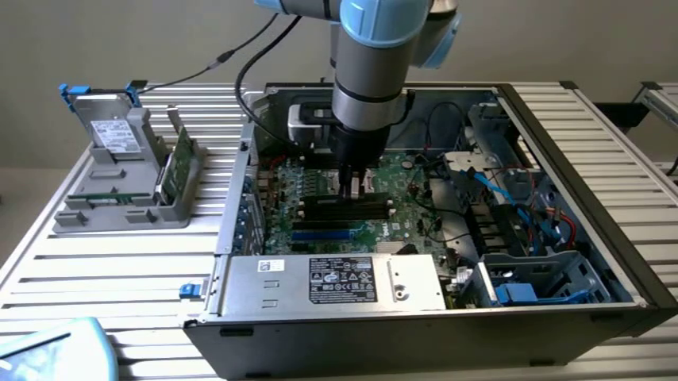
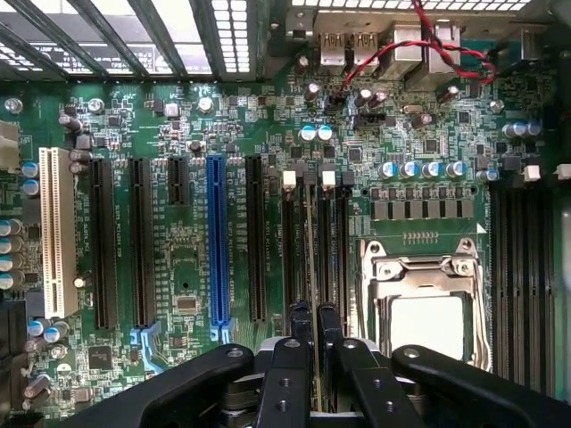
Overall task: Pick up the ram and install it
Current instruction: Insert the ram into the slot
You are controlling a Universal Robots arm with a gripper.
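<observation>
Narrow green ram (image 2: 310, 259) clamped in black gripper (image 2: 314, 314) fingers (image 2: 301, 325), low over green motherboard (image 2: 178, 134) — liable to jam on seating if tilted.

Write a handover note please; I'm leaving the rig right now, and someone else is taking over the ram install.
Pincer: down inside the open computer case, shut on a thin stick seen edge-on, apparently the ram.
Ram: lined up along the memory slots, beside the processor socket on the motherboard.
Done: ram picked up and now at the slots.
Left: full seating cannot be confirmed, and the ram is not yet released.
</observation>
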